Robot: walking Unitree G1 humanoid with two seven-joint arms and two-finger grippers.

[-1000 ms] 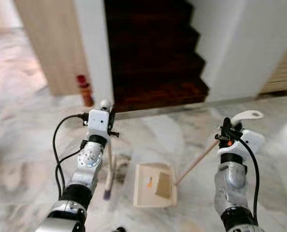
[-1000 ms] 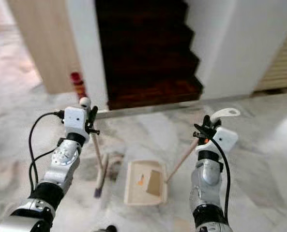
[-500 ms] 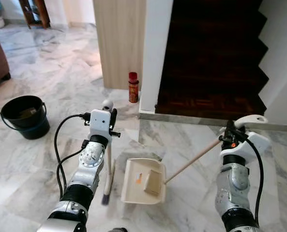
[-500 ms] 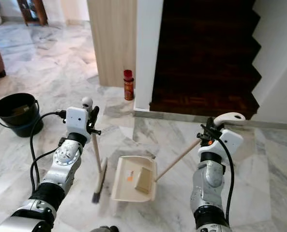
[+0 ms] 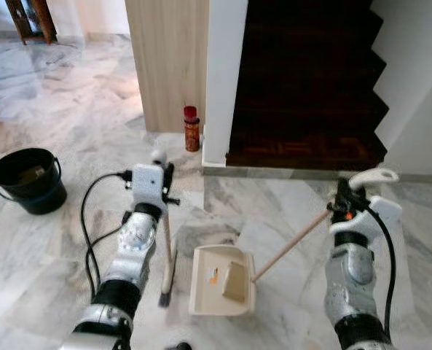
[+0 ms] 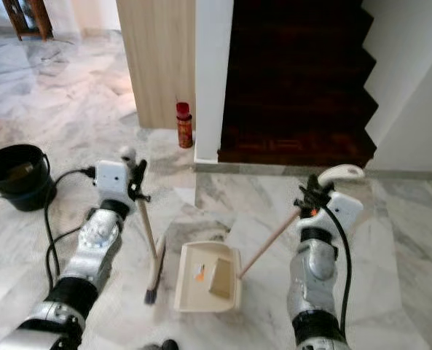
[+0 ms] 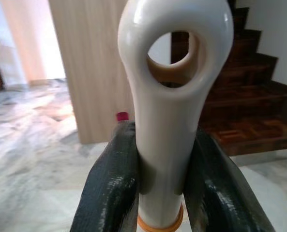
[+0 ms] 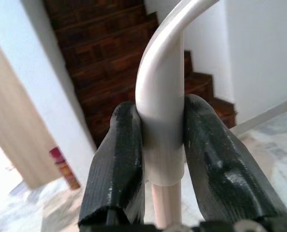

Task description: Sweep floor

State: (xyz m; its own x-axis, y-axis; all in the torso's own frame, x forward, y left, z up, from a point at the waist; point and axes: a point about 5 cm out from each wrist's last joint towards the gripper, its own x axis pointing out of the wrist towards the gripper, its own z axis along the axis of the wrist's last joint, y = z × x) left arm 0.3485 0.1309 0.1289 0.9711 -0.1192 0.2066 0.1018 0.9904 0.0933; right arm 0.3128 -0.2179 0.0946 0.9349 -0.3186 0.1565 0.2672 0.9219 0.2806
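Observation:
My left gripper [image 5: 165, 179] is shut on the white looped top of a broom handle [image 7: 170, 96], its black fingers [image 7: 112, 183] pressed on both sides. The broom runs down to its brush head [image 5: 167, 278] on the marble floor. My right gripper [image 5: 341, 200] is shut on the curved white grip [image 8: 163, 92] of a long wooden handle [image 5: 288, 248]. That handle slopes down to a cream dustpan [image 5: 210, 292] lying on the floor just right of the brush. In the pan lie a brown flat piece [image 5: 234, 281] and a small orange scrap [image 5: 214, 275].
A black bucket [image 5: 24, 179] stands on the floor to the far left. A red can [image 5: 191, 129] sits by a white pillar [image 5: 219, 80] and a wood panel [image 5: 168, 58]. Dark wooden stairs [image 5: 303, 87] rise straight ahead. White walls close the right side.
The whole picture has shifted as the camera turned left, bringing the bucket into view. Both grippers keep their hold; broom and dustpan stay side by side.

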